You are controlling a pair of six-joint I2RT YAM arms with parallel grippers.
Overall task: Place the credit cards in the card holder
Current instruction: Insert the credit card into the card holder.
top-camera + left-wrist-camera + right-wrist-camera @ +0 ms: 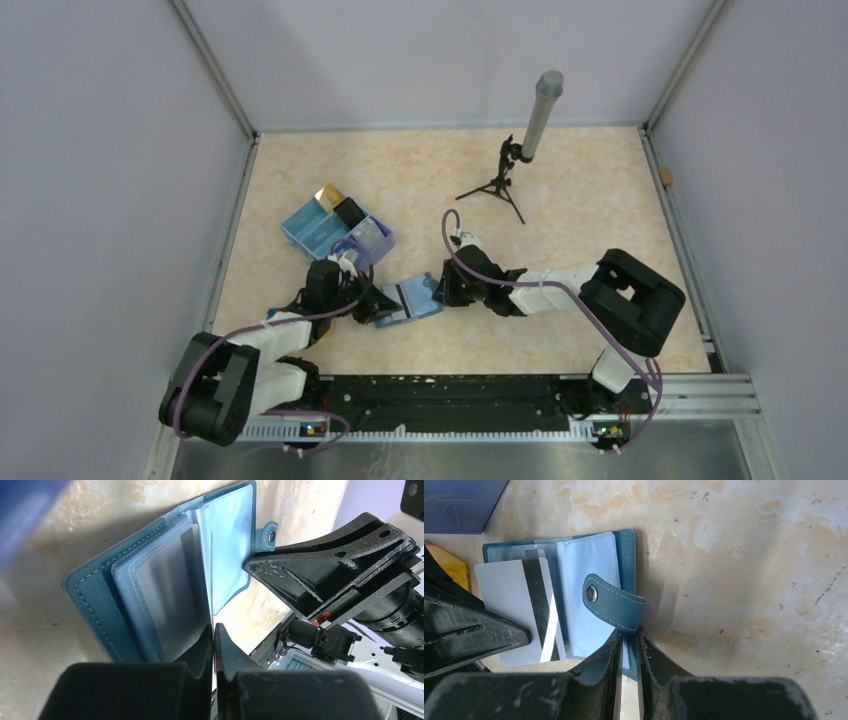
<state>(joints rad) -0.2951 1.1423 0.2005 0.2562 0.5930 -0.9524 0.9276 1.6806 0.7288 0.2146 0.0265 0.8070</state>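
Observation:
The teal card holder [410,299] lies open on the table between both arms, pale blue pages up [584,570]. My left gripper [214,627] is shut on a silvery credit card, seen edge-on as a thin line [212,580] standing against the holder's clear sleeves [165,600]. From the right wrist the same card [504,595] shows a dark stripe and lies over the holder's left half. My right gripper [629,635] is shut on the holder's near edge, just under the snap strap [616,605]. A gold card [328,196] and a black card [349,211] sit in the blue tray.
The blue partitioned tray [300,228] stands just behind the left gripper [372,300]. A small black tripod with a grey cylinder [530,130] stands at the back. A yellow block [449,565] shows beside the holder. Walls enclose the table on three sides.

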